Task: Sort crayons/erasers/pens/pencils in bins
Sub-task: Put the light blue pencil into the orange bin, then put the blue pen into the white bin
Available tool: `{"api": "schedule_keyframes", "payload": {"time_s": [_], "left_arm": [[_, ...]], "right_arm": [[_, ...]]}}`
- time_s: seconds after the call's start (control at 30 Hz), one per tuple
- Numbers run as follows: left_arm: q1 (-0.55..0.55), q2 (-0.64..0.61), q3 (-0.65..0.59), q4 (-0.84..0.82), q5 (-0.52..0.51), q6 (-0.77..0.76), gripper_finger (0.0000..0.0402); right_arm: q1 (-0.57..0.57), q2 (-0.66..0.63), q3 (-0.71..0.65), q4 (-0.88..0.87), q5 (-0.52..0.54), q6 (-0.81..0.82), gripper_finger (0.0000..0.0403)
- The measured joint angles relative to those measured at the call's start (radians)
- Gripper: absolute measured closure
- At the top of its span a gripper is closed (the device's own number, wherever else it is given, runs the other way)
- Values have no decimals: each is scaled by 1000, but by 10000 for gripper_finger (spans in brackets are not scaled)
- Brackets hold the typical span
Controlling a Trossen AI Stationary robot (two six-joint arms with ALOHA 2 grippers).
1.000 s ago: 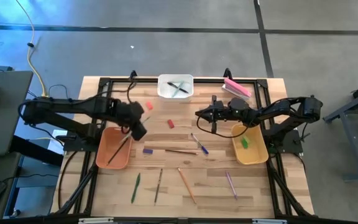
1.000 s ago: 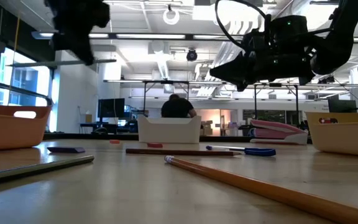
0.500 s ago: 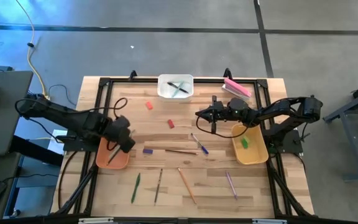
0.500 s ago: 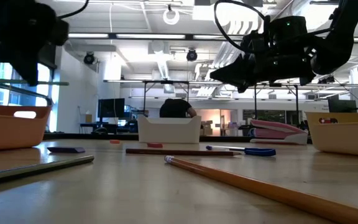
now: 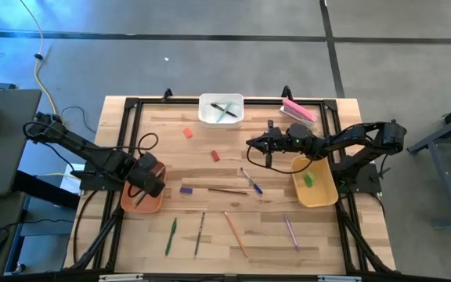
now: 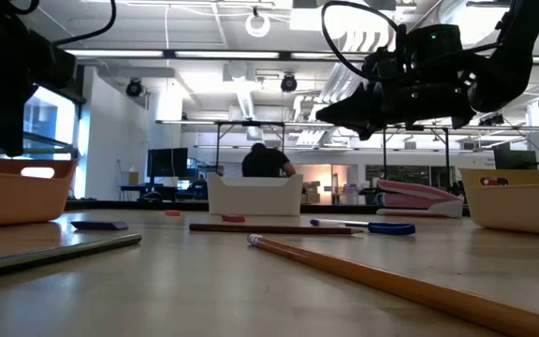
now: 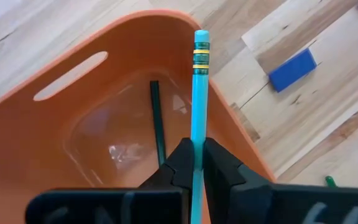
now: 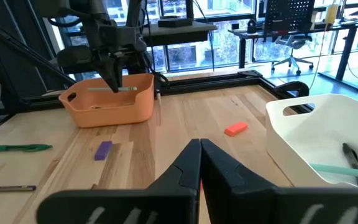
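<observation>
A teal pencil (image 7: 197,106) is pinched between the fingers of the left gripper (image 7: 196,163), directly over the orange bin (image 7: 104,106), where a dark pencil (image 7: 158,124) already lies. The right gripper (image 8: 199,163) is pressed together, empty, above the table (image 5: 210,227).

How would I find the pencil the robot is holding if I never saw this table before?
Look for the orange bin at the table's left edge. The left gripper hangs right above it, shut on a light blue pencil. It is the only pencil in the air; one dark stick lies in the bin and the rest lie flat on the wood.
</observation>
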Motion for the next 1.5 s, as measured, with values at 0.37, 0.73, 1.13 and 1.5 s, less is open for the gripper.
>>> {"api": "schedule_keyframes", "payload": {"time_s": [0.37,0.73,1.13,1.5], "left_arm": [[-8,72,0,-1,-21,-77,399],[-8,198,0,-5,1,-144,399],[-8,363,0,-6,-22,-146,394],[-8,360,44,-45,-24,-8,321]], "right_arm": [[0,0,0,-3,5,0,403],[0,0,0,-3,6,0,403],[0,0,0,1,6,0,403],[0,0,0,-1,6,-10,403]]}}
